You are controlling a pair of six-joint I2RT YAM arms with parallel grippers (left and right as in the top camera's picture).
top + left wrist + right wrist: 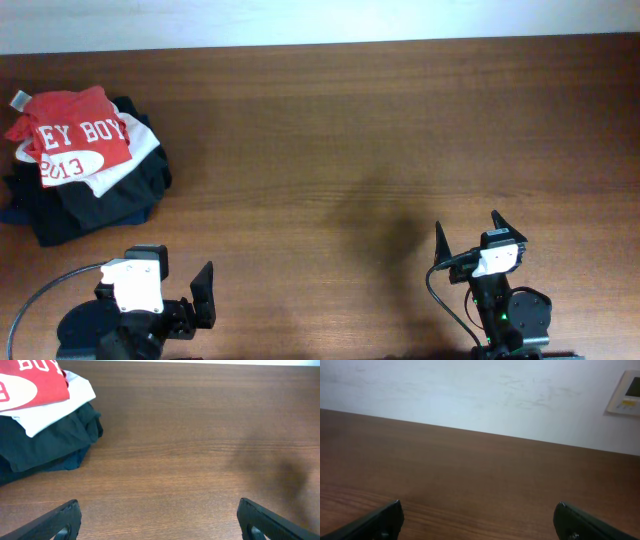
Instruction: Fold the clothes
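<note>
Left claw (pixel 159 507), right claw (pixel 467 225): both spread wide, empty, at near table (pixel 350 120) edge. Red-orange T-shirt (pixel 75 140) tops garment stack (pixel 100 205), far-left corner: ahead-left of left claw, nearer arm; right claw well apart; lettering runs crosswise.

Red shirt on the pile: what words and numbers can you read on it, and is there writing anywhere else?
"EY BOY": white letters on the red shirt; the start is hidden.
"2013": in the white oval below the letters.
The white tag: too small to read.
The wall panel: too blurred to read.
</note>
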